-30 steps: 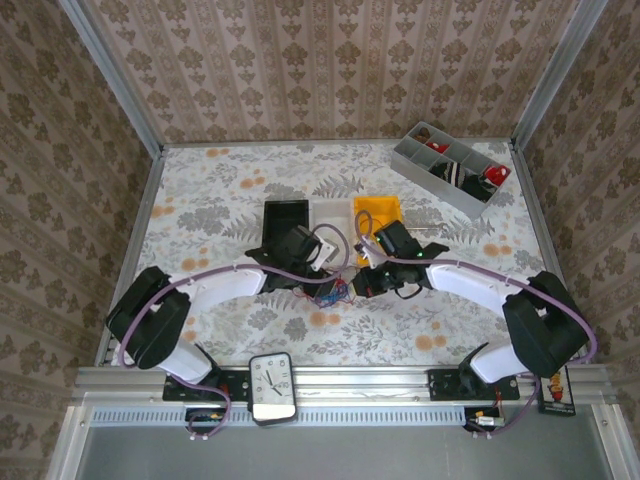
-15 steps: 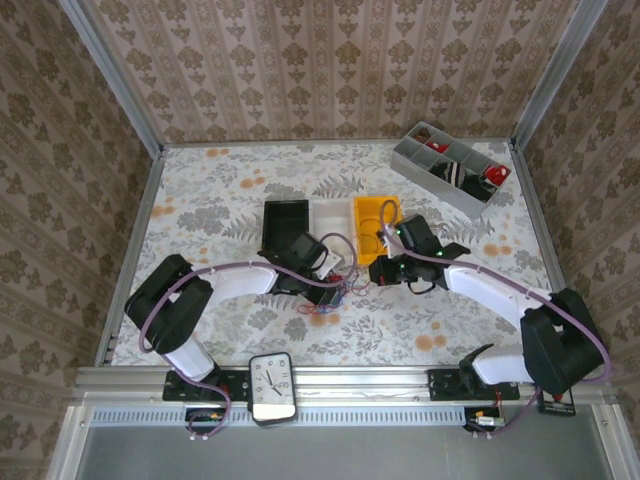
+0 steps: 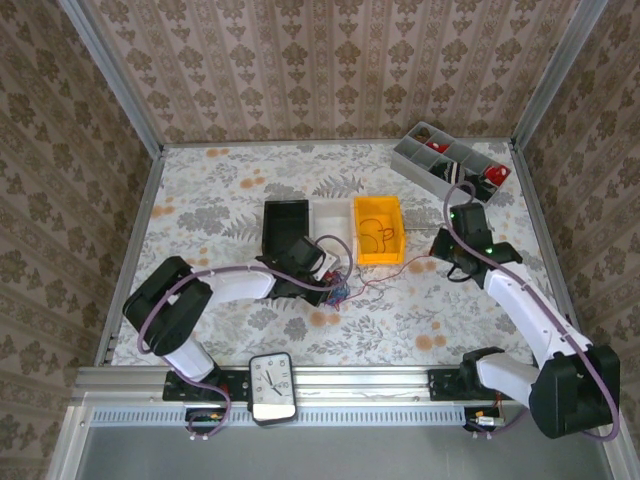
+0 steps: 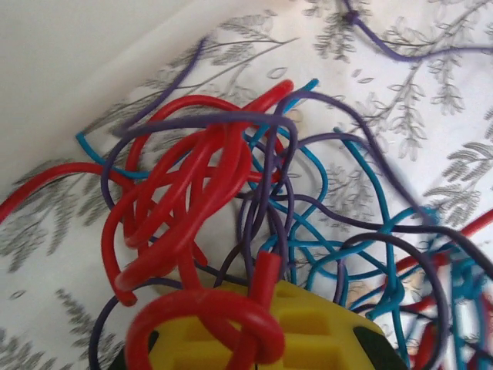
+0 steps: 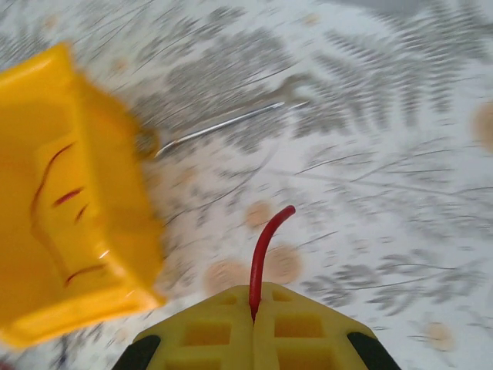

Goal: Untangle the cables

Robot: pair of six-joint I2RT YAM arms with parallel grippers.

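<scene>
Top external view: tangled cables (image 3: 336,291) lay on floral surface (image 3: 220,190), just off yellow bin's (image 3: 380,232) near-left corner. Left wrist view: left tool (image 4: 258,339) clamped shut on red cable (image 4: 177,200), knotted loop at its tips, blue and dark strands snarled around. Right wrist view: right tool (image 5: 254,312) pinched shut on red cable's end, right of bin. Dark wire sat inside bin.

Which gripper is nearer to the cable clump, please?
Left. The left gripper is at the clump; the right gripper, pinching a red cable, is beyond the yellow bin.
</scene>
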